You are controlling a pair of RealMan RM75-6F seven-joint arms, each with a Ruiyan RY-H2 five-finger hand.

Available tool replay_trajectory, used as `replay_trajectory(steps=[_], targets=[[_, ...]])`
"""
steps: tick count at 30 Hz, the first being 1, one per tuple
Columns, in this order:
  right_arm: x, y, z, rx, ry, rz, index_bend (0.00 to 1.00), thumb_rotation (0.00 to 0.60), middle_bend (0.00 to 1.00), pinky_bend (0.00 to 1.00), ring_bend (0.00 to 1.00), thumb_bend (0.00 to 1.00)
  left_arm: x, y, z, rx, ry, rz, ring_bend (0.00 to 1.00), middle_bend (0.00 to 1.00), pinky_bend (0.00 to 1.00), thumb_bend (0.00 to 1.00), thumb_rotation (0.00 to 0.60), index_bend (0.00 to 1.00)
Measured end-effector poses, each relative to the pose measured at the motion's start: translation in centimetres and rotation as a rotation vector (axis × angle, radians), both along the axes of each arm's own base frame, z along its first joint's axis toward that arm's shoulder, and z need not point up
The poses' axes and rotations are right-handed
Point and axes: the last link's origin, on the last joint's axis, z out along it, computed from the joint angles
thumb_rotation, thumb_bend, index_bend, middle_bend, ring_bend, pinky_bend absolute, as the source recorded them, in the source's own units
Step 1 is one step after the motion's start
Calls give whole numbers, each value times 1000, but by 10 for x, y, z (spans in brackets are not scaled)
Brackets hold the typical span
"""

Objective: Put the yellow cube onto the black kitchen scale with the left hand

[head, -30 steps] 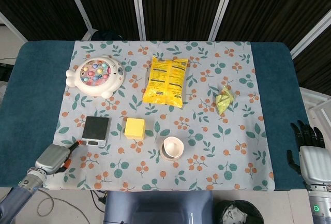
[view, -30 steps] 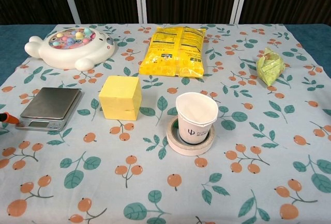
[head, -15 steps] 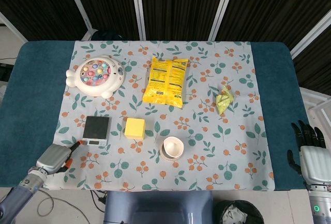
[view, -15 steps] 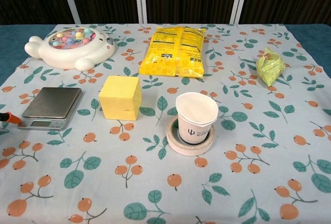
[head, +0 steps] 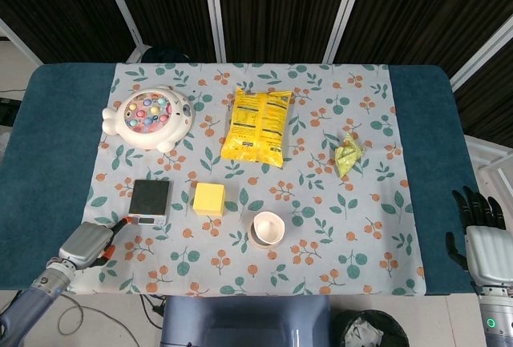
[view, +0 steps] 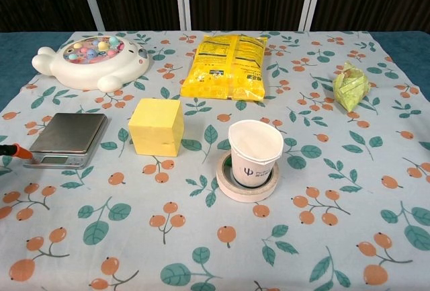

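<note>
Setup moment, nothing grasped yet. Yellow foam-like cube (head: 208, 199) sits on the floral tablecloth (head: 321, 227), just right of the flat black kitchen scale with grey metal plate (head: 150, 201); the two are near but apart, cube not on the scale. In the chest view the cube (view: 156, 127) stands square and upright, no long axis to speak of, scale (view: 67, 140) to its left with the display edge facing near.

Left hand (head: 86, 244) is at the near-left table edge, low, just near-left of the scale; an orange-tipped finger pokes toward the scale's near corner, and that tip shows at the chest view's left border. Its fingers are apart; it holds nothing I can see. Right hand (head: 479, 239) is parked off the near-right corner, fingers up and spread, holding nothing, well apart from everything.

Key relation: cube lies far-right of the left hand, with the scale sitting between them. So the left hand, clearly the nearer one, likely has to reach over or around the scale to take the cube, then carry it back left onto the plate. Risk, by my read: brushing the scale on the way.

White paper cup (head: 268, 226) sits on a tape ring, near-right of the cube.
</note>
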Motion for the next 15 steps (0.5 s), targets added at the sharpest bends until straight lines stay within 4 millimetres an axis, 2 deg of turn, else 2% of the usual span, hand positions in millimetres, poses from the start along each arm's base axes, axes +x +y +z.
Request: replay_trajectory(steps=[15], targets=[[0,0,1,-4,-1,-4,0,600,26,11,3,559,-3,-1,-2,-9,11,8,509,573,564,530,600,118]])
